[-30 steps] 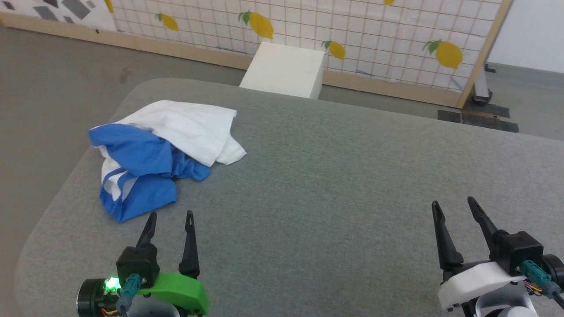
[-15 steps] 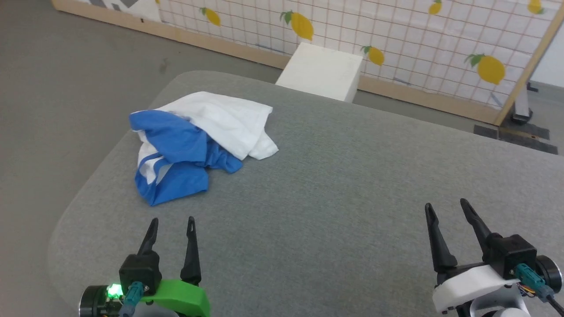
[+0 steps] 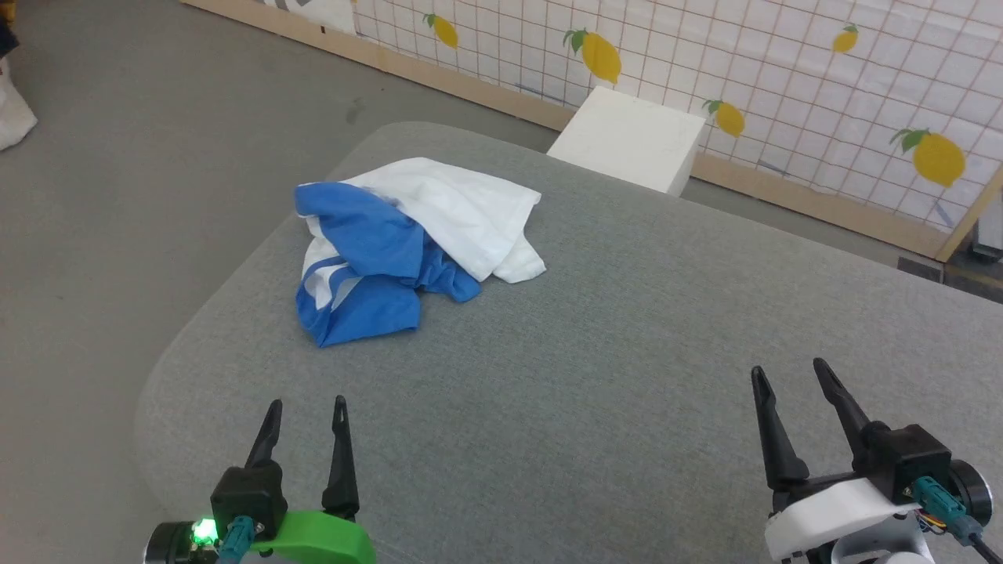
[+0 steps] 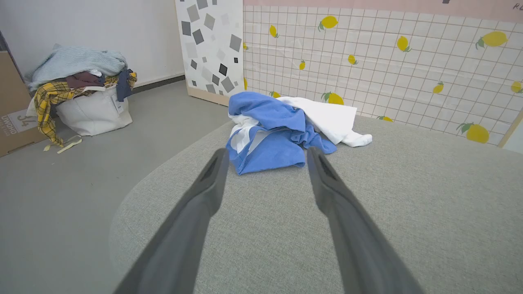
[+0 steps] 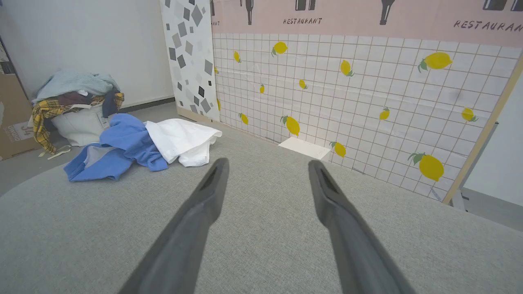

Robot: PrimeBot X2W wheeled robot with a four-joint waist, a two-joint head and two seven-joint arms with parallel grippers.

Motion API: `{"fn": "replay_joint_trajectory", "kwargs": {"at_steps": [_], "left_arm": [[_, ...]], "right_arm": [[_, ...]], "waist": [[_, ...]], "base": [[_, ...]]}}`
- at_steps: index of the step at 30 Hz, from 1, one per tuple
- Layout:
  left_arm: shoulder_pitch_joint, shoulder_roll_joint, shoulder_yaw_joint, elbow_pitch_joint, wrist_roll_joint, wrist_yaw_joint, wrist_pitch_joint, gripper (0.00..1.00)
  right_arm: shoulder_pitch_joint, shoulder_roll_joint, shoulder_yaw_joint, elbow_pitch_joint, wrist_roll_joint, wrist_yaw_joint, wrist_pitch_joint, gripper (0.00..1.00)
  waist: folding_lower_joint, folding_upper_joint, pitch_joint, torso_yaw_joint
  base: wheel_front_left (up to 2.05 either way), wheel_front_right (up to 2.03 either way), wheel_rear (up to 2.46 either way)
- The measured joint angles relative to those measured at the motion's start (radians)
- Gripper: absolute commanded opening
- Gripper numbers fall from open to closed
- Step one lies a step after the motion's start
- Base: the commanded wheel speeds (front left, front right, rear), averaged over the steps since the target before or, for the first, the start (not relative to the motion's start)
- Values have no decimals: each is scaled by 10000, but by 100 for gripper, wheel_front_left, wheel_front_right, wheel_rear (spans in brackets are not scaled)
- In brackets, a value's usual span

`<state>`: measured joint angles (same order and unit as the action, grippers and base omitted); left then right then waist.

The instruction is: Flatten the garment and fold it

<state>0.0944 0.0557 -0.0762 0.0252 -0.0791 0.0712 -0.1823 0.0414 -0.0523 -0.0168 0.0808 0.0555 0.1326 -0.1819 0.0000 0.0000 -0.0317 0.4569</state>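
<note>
The garment (image 3: 407,243) lies crumpled in a heap near the far left corner of the grey table (image 3: 595,329), white cloth on top and bright blue cloth bunched in front. It also appears in the left wrist view (image 4: 282,130) and the right wrist view (image 5: 139,145). My left gripper (image 3: 307,407) hovers open over the table's near left edge, a short way in front of the heap and apart from it. At the near right, my right gripper (image 3: 790,372) stands open and empty, far from the cloth.
A white box (image 3: 627,141) stands on the floor behind the table, against a lemon-patterned tiled panel (image 3: 783,94). A white bag heaped with clothes (image 4: 81,94) sits on the floor to the left, next to a cardboard box (image 4: 12,106).
The head camera has turned left, so the whole picture has slid right. The garment lies as it did, and both grippers stay open.
</note>
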Motion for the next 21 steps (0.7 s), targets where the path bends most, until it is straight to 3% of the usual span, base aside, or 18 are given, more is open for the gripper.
{"fn": "replay_joint_trajectory", "kwargs": {"at_steps": [21], "left_arm": [[116, -4, -265, 146, -104, 140, -407, 100]], "right_arm": [[66, 6, -13, 217, 63, 0, -435, 100]], "waist": [[0, 0, 26, 942]], "base": [[0, 0, 0]]}}
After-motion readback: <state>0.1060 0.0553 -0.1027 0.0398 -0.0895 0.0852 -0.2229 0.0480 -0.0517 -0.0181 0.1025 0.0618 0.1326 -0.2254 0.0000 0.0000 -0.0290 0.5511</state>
